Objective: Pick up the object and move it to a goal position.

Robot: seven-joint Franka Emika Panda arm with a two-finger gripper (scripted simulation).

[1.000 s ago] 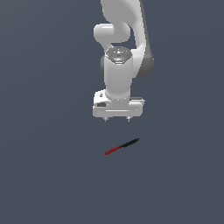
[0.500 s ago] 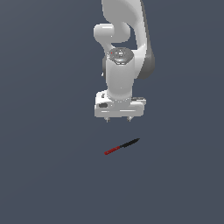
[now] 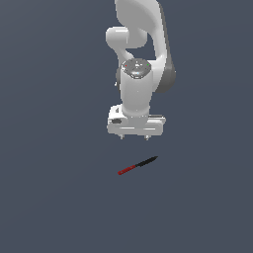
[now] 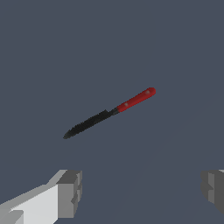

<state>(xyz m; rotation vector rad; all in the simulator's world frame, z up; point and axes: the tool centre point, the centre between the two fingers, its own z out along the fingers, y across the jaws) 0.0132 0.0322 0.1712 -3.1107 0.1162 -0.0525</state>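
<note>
The small knife (image 3: 137, 165) with a red handle and a black pointed blade lies flat on the dark grey floor, its blade toward the exterior view's right. It also shows in the wrist view (image 4: 109, 113). My gripper (image 3: 134, 137) hangs above it and a little behind it, pointing down, apart from the knife. Its jaws stand wide apart and hold nothing. In the wrist view the two grey fingertips (image 4: 70, 193) sit far apart at the picture's edge, with the knife beyond them.
The white arm (image 3: 141, 74) rises behind the gripper. The plain dark grey floor (image 3: 49, 197) lies all around the knife.
The gripper has come down slightly toward the knife. The knife has not moved.
</note>
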